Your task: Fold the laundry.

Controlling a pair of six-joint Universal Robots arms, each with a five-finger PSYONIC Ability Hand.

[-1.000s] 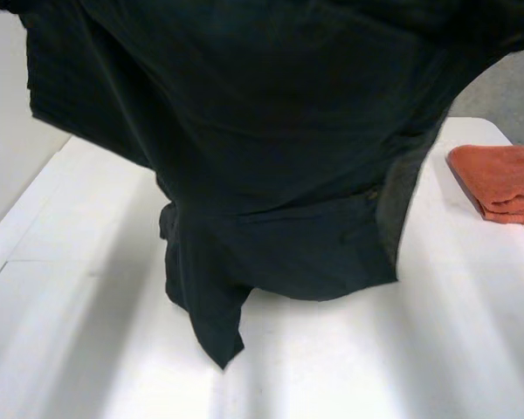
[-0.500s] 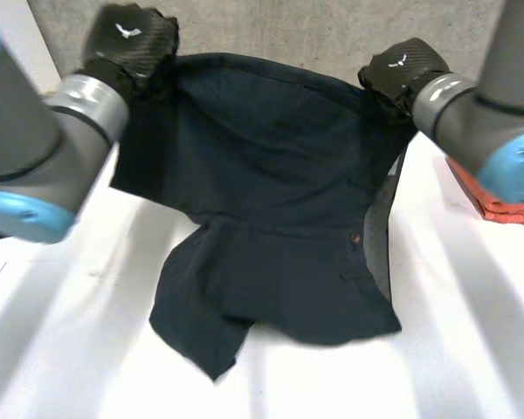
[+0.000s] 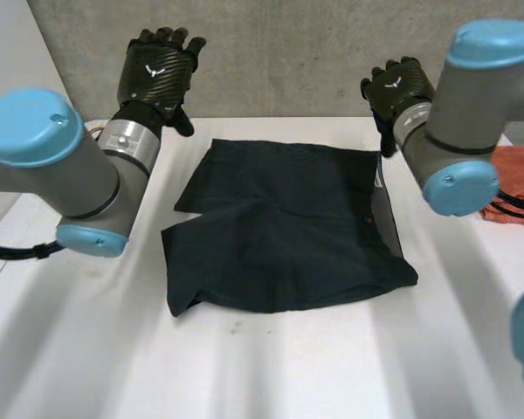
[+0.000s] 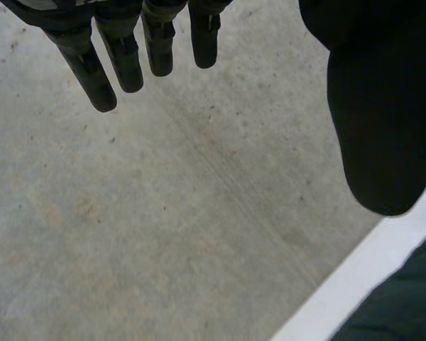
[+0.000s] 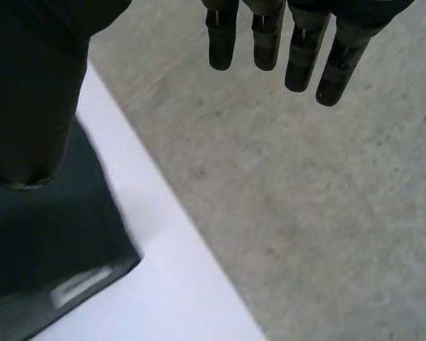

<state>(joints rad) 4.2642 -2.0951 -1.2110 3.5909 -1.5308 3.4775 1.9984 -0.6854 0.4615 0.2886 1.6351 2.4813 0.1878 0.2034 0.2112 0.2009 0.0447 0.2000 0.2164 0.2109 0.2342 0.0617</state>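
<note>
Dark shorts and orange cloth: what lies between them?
Head view: bare white table between the dark shorts and the orange cloth, partly hidden by the right arm.

arms (image 3: 35, 148): grey, light-blue caps | left robot hand (image 3: 160, 72), right robot hand (image 3: 396, 87): black weave, white logo

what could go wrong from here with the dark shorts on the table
1. The dark shorts lie rumpled, with one leg bunched on the left arm's side; folding now may set the creases in.
2. Their far corner sits near the far edge of the table, so a regrasp by the open left hand or right hand could nudge cloth off.
3. The right arm is close to the orange towel; a wide sweep may knock it.
</note>
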